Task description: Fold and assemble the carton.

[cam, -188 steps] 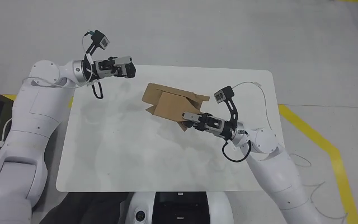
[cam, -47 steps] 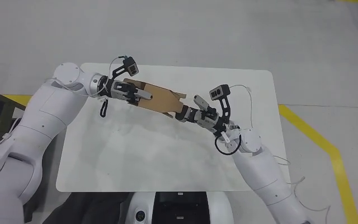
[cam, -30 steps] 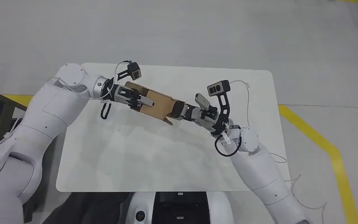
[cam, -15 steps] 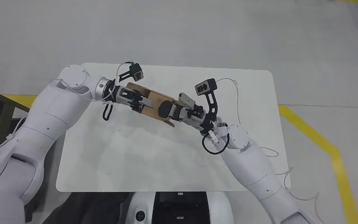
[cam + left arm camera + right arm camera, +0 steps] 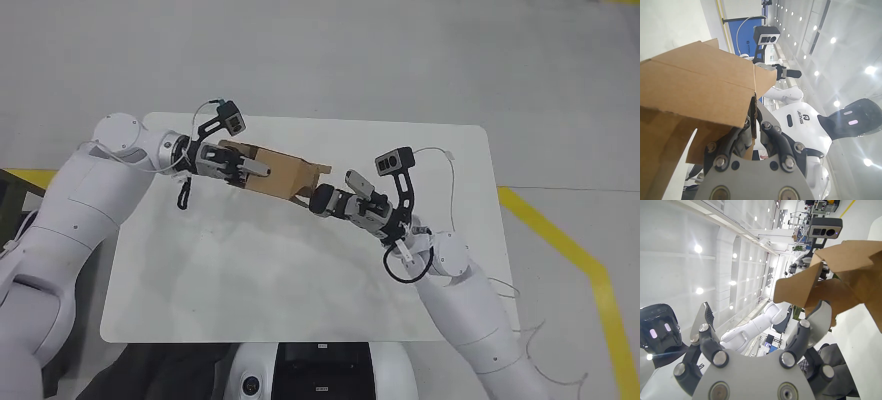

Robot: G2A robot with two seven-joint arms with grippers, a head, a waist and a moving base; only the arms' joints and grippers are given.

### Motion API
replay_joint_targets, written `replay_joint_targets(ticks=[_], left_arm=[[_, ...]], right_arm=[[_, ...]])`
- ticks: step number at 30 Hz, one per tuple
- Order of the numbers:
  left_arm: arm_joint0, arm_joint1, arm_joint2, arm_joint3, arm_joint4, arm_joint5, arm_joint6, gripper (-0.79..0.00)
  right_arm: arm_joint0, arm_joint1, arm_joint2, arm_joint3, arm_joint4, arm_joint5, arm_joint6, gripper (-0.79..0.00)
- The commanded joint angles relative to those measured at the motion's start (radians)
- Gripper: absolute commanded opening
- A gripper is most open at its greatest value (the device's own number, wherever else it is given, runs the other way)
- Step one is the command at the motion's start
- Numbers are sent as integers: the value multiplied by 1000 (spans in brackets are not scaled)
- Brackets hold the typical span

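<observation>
The left gripper [image 5: 252, 170] pinches the cardboard carton's [image 5: 285, 176] left wall, steadying it over the table's [image 5: 300, 290] far side. The right gripper [image 5: 322, 198], spread wide and empty, seems poised to fold an end flap [image 5: 797, 291].

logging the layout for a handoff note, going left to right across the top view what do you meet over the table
left gripper, shut on the near end of the carton → carton, held up off the white table → right gripper, open at the carton's other end
</observation>
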Motion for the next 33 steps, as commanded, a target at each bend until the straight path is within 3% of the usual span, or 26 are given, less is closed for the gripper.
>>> replay_joint_targets(ticks=[1, 33], left_arm=[[0, 2, 1, -4, -9, 6, 0, -785], [-41, 52, 131, -96, -56, 41, 0, -785]], right_arm=[[1, -1, -5, 2, -1, 1, 0, 0], [86, -17, 6, 117, 36, -84, 15, 0]])
